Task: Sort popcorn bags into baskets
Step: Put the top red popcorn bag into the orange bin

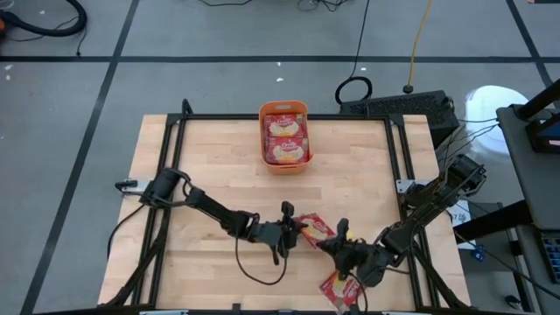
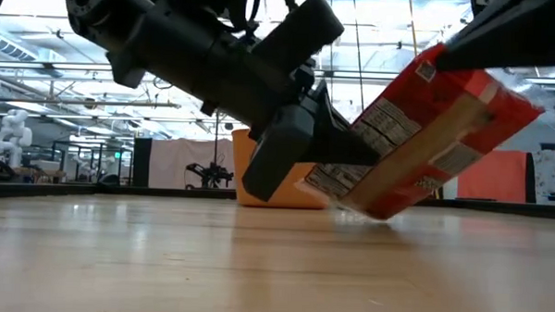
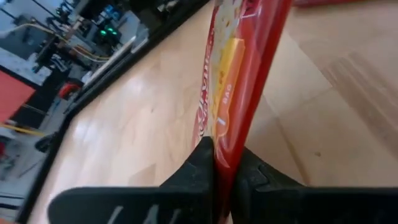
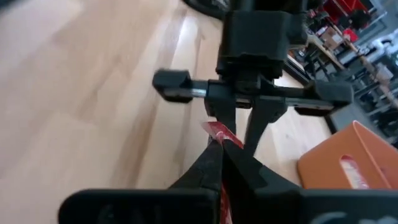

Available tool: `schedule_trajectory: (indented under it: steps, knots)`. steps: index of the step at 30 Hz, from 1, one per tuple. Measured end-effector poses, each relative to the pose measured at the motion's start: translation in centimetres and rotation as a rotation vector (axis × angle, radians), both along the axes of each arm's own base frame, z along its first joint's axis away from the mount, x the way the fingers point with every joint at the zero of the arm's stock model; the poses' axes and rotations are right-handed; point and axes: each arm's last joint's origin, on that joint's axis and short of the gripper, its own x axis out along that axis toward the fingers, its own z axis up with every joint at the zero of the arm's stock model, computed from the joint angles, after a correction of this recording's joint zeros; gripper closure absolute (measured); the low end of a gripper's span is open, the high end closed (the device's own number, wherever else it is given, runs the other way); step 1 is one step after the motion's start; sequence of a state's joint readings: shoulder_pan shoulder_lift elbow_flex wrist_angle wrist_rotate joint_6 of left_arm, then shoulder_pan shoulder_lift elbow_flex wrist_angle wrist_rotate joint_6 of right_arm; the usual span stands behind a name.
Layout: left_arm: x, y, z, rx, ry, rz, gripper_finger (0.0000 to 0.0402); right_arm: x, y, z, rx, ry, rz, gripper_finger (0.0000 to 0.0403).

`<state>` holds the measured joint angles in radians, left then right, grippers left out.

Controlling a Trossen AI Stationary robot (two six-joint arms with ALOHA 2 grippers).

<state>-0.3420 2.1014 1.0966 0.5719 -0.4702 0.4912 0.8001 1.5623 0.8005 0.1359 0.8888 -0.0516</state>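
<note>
Presently we note the worktop [image 1: 210, 149] carrying an orange basket [image 1: 284, 164] at its far edge, two popcorn bags [image 1: 285, 138] lying inside. Well toward the near edge from that basket, the left pincer [image 1: 296, 233] and right pincer [image 1: 329, 241] are each clenched on opposite ends of one red bag [image 1: 315, 229], which is tilted. Another bag [image 1: 339, 288] lies nearer still.

Two matte-black jointed arms, trailing black cables, each end effector [image 1: 294, 233] two-fingered.
</note>
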Motion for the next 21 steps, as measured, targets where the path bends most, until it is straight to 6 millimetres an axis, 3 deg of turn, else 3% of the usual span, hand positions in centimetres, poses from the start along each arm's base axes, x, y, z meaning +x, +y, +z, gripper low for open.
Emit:
schedule_trajectory:
  steps: [7, 16, 21]
  knots:
    - [-0.7, -1.7, 0.7, 0.220, -0.054, 0.130, 0.0345, 0.1, 1.1, 1.5, 0.202, -0.196, -0.088, 0.0344]
    - [-2.3, -4.7, 2.9, 0.487, -0.089, 0.348, 0.0389, -0.8, 1.8, 5.4, 0.507, -0.581, -0.370, 0.0235]
    - [-2.1, -6.0, 5.1, 0.664, -0.031, 0.464, 0.0376, -1.6, 2.0, 5.9, 0.589, -0.654, -0.456, 0.0192]
